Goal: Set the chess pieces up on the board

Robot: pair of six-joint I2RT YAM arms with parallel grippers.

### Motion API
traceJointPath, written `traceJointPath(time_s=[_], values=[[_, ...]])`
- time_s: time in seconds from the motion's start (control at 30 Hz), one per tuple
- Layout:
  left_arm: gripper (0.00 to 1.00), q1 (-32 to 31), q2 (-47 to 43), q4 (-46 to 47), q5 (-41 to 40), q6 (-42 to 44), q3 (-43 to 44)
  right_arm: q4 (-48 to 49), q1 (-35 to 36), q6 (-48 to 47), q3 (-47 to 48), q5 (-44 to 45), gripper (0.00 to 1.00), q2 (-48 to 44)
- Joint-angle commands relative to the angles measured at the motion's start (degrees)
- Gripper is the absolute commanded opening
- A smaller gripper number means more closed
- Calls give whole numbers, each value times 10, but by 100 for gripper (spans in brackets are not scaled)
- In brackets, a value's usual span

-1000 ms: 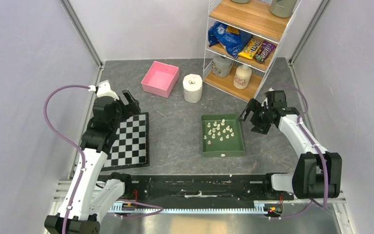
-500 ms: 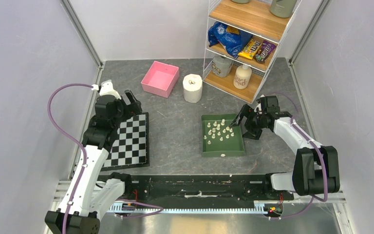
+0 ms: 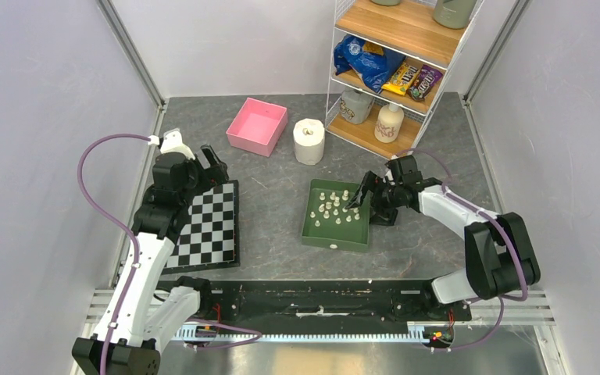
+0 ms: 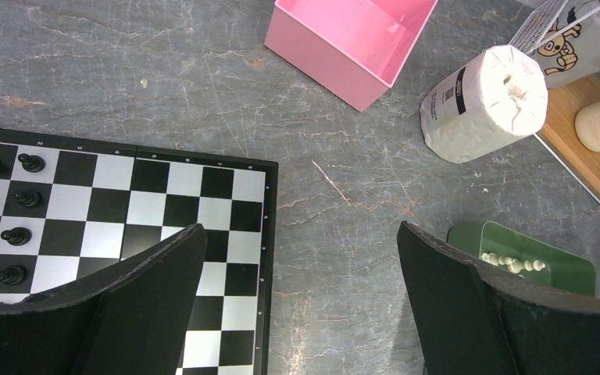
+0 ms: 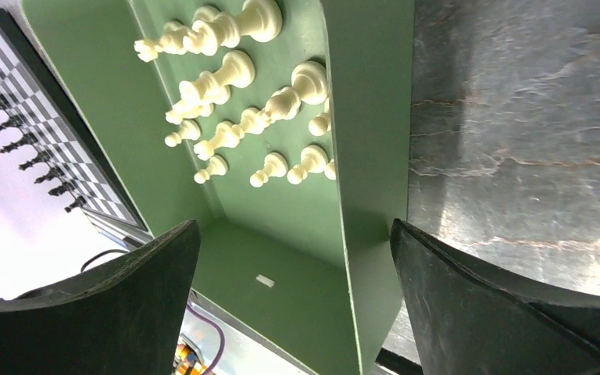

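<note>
The jaws of the right gripper (image 3: 362,191) (image 5: 294,226) are spread wide, and nothing is held in them. One finger (image 5: 109,305) is seen over the inside of the green tray (image 3: 332,242) (image 5: 367,117), and the other finger is seen just outside the tray's right wall, so the wall is caught between the two. Whether the wall is touched cannot be told. The white chess pieces (image 3: 334,209) (image 5: 234,101) are bunched together in the far half of this tray, most of them standing up. A small white bit is seen alone on the tray's near wall. The jaws of the left gripper (image 3: 211,168) (image 4: 298,230) are spread wide too, and nothing is held there. This gripper is hung over the far right corner of the board (image 3: 209,226) (image 4: 125,211). The board is laid flat on the table (image 3: 281,203) by the left arm, well apart from the tray. Two rows of black pieces (image 4: 16,203) are stood along its left side. Every white piece that can be seen is in the tray. Farther back, a pink box (image 3: 258,126) (image 4: 351,39) and a paper roll (image 3: 308,141) (image 4: 484,101) are set near each other, and a shelf (image 3: 394,62) is stood in the far right corner.
</note>
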Motion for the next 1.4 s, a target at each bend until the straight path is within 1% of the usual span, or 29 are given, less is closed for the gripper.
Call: traceJointPath(time_s=[0.0, 0.13, 0.27, 0.37, 0.5, 0.77, 0.87, 1.03, 1.37], values=[[100, 1, -1, 6, 11, 2, -3, 34, 22, 18, 25, 12, 99, 26], [100, 1, 0, 6, 14, 1, -5, 42, 34, 4, 49, 20, 99, 48], [100, 1, 0, 2, 15, 3, -3, 11, 36, -36, 84, 71, 99, 58], [100, 1, -1, 2, 15, 3, -3, 5, 36, -55, 105, 79, 99, 71], [100, 1, -1, 2, 15, 3, -3, 8, 36, -61, 124, 60, 99, 96], [100, 1, 0, 2, 12, 4, -4, 48, 49, -27, 121, 20, 99, 117], [100, 1, 2, 1, 12, 3, -4, 64, 61, -17, 123, 16, 99, 123], [100, 1, 7, -3, 14, 5, -2, 64, 72, -20, 149, 4, 99, 151], [100, 1, 16, -20, 30, 14, 5, 84, 101, 7, 185, -11, 99, 193]])
